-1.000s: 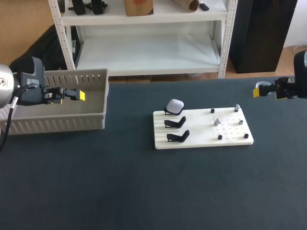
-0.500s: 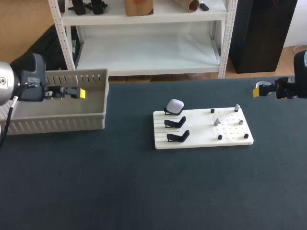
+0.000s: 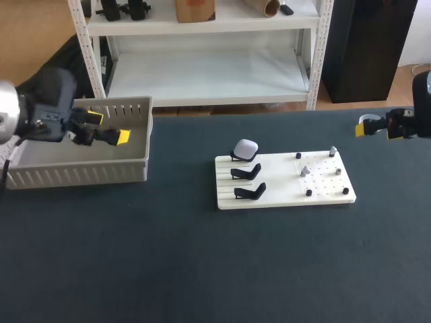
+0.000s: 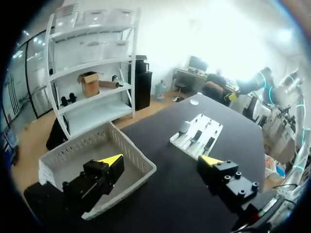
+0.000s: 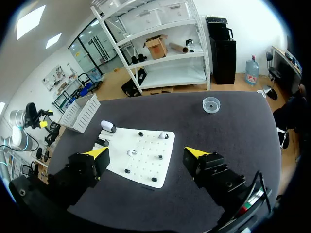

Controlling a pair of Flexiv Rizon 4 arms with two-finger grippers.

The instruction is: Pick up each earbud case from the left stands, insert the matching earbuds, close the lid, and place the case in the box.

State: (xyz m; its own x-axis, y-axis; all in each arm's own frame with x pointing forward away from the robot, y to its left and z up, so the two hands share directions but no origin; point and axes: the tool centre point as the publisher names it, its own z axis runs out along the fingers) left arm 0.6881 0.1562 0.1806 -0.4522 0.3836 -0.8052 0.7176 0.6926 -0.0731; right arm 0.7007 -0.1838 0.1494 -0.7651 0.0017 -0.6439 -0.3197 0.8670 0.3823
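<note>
Left gripper point(image 3: 108, 128) has pivoted above the box point(image 3: 145, 132), jaws open and empty like the right gripper's point(image 5: 146, 153); the remaining earbud case point(image 3: 246, 149) likely awaits pickup.

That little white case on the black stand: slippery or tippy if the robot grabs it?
Probably slippery: the white case looks smooth and rounded. Likely light, since it is small against the white board. It only perches on its black stand, so a sideways nudge might knock it off.

White board point(image 3: 283, 176), grey slotted box point(image 3: 81, 176), black stands point(image 3: 248, 173)
</note>
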